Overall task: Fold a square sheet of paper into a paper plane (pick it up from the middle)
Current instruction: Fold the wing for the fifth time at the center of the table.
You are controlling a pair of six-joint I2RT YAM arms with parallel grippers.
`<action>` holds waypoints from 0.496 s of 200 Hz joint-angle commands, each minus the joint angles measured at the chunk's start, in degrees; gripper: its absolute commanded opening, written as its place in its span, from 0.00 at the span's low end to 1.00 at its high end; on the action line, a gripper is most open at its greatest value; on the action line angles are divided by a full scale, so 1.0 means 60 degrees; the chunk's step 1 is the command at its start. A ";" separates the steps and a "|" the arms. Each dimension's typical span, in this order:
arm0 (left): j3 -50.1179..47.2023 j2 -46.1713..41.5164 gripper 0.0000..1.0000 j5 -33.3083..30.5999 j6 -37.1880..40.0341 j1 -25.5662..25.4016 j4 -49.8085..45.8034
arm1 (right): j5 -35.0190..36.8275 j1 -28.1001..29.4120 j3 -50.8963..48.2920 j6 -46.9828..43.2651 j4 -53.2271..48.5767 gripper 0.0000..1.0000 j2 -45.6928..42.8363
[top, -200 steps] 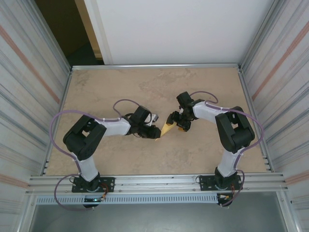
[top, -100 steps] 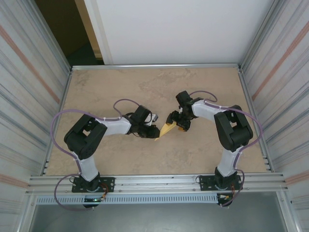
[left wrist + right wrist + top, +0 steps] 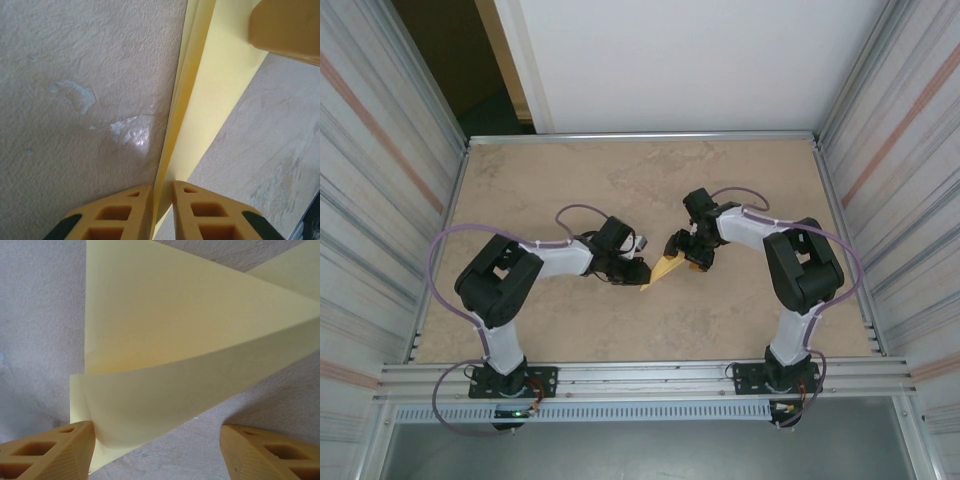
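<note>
Paper plane (image 3: 667,268) is found mid-table (image 3: 540,180) between both arms, long axis running near-left to far-right. Its narrow end is pinched by the left gripper (image 3: 162,199). The right gripper (image 3: 157,442) is spread astride the tail (nothing clamped).

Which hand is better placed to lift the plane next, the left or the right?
Left, probably. The left hand is shut on the plane at its folded edge, so it could lift at once. The right hand stands open, its fingers wide apart, pinching nothing.
</note>
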 commanded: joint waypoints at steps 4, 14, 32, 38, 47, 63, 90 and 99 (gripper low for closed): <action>-0.0109 0.0802 0.20 -0.0486 0.0005 -0.0150 -0.0440 | 0.0244 0.0068 -0.0753 -0.0404 0.1238 0.70 0.0119; -0.0101 0.0830 0.20 -0.0524 0.0011 -0.0150 -0.0507 | 0.0061 -0.0011 -0.0870 -0.0462 0.1341 0.71 -0.0435; -0.0104 0.0857 0.20 -0.0530 0.0022 -0.0147 -0.0546 | -0.0148 -0.0122 -0.1095 -0.0532 0.1431 0.72 -0.1405; -0.0084 0.0873 0.20 -0.0534 0.0022 -0.0149 -0.0545 | -0.0219 -0.0153 -0.1234 -0.0559 0.1467 0.72 -0.1721; -0.0087 0.0874 0.20 -0.0531 0.0022 -0.0165 -0.0559 | -0.0240 -0.0185 -0.1489 -0.0577 0.1552 0.73 -0.2203; -0.0080 0.0898 0.20 -0.0543 0.0015 -0.0154 -0.0578 | -0.0179 -0.0190 -0.1972 -0.0657 0.1722 0.73 -0.2966; -0.0064 0.0891 0.20 -0.0548 0.0014 -0.0165 -0.0582 | -0.0586 0.0050 -0.2568 -0.0770 0.2470 0.67 -0.3664; -0.0059 0.0897 0.20 -0.0571 0.0009 -0.0168 -0.0580 | -0.0769 0.0250 -0.2575 -0.0786 0.2742 0.61 -0.3679</action>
